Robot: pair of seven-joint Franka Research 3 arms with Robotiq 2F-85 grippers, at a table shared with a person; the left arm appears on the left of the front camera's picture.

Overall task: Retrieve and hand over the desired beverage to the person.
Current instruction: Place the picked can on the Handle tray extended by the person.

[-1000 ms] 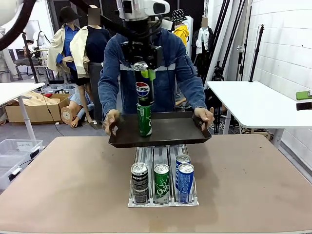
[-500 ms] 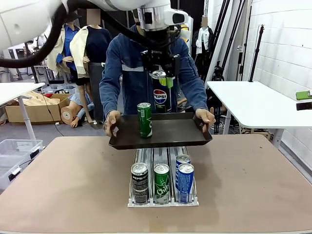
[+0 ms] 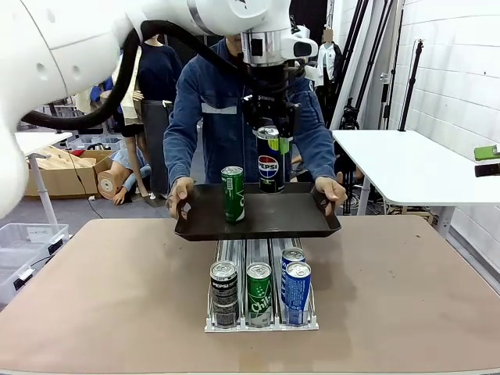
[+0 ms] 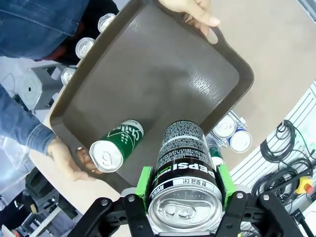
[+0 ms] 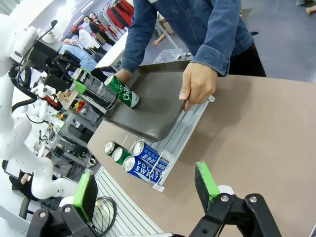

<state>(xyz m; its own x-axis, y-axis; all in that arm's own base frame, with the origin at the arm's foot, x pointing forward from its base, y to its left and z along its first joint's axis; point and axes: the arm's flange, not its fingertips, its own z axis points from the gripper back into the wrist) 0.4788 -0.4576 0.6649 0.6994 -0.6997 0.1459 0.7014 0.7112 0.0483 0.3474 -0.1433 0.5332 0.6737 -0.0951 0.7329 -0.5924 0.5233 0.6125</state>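
Observation:
My left gripper [image 3: 270,144] is shut on a black Pepsi can [image 3: 270,166], held upright over the right half of a dark tray [image 3: 305,223]. The person [image 3: 211,101] in a denim jacket holds that tray with both hands at the table's far edge. A green can [image 3: 232,194] stands on the tray, left of the Pepsi can. In the left wrist view the green pads [image 4: 145,180] clamp the Pepsi can [image 4: 183,163] above the tray [image 4: 163,69], with the green can [image 4: 117,148] beside it. My right gripper [image 5: 145,187] stands open over the table.
A clear can rack [image 3: 262,320] sits mid-table below the tray, with a black Pepsi, a green can and two blue cans [image 3: 297,291] at its front. The person's hands [image 3: 178,191] grip both tray ends. A white side table [image 3: 406,164] stands at the right.
My left gripper has carried the Pepsi can to the right and lower, from above the green can to the tray's right half. The green can and tray stay put.

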